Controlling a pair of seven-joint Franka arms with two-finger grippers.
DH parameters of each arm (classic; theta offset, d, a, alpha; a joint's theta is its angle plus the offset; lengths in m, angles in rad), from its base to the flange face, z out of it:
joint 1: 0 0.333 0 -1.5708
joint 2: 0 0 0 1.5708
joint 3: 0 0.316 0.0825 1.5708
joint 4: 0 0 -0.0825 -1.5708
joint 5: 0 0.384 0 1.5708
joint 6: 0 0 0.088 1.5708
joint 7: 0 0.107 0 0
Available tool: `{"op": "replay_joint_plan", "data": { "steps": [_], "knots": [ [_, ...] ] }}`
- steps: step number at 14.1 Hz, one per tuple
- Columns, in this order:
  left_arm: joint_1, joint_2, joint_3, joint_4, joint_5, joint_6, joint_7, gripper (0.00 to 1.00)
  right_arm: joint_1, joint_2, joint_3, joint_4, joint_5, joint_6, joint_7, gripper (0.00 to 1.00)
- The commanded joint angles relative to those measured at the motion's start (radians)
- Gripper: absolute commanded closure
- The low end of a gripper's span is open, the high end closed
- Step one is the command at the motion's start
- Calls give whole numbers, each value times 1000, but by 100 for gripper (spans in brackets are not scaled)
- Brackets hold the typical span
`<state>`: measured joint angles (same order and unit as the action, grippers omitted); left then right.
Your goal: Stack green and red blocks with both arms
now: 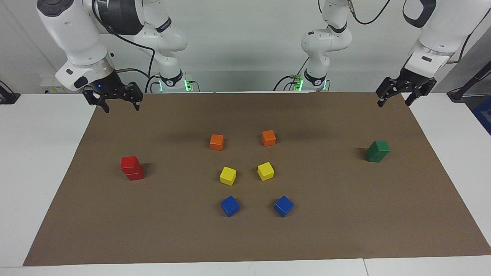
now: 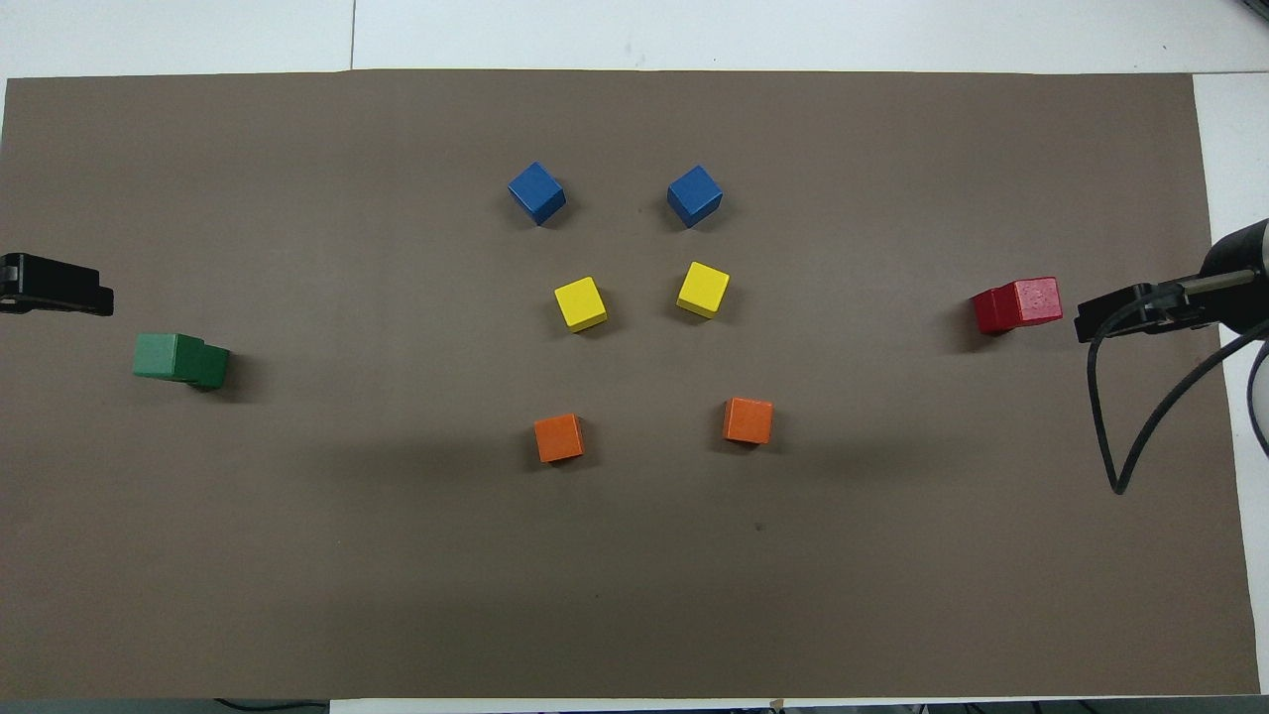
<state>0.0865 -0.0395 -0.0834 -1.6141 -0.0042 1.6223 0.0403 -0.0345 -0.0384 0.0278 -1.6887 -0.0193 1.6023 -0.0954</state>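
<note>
Two red blocks stand stacked, one on the other (image 1: 131,168) (image 2: 1018,303), toward the right arm's end of the brown mat (image 1: 245,237). Two green blocks form a second stack (image 1: 377,151) (image 2: 180,359) toward the left arm's end. My right gripper (image 1: 121,109) (image 2: 1120,315) hangs open and empty in the air over the mat's edge, apart from the red stack. Over the mat's edge at its own end, my left gripper (image 1: 392,104) (image 2: 59,297) is open too, holds nothing and is clear of the green stack.
In the middle of the mat lie two orange cubes (image 1: 216,142) (image 1: 269,138), two yellow cubes (image 1: 228,176) (image 1: 266,171) and two blue cubes (image 1: 229,206) (image 1: 284,206), each apart from the others. White tabletop (image 1: 38,161) borders the mat.
</note>
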Motion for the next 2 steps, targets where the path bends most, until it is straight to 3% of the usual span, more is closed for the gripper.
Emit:
{"op": "replay_joint_plan", "data": {
  "steps": [1, 2],
  "knots": [
    [1, -22, -1, -18, 16, 5, 0, 0, -13, 15, 7, 46, 2, -59, 17, 0],
    [1, -22, -1, -18, 16, 5, -2, 0, -15, 27, 7, 58, 4, -71, 17, 0]
  ]
}}
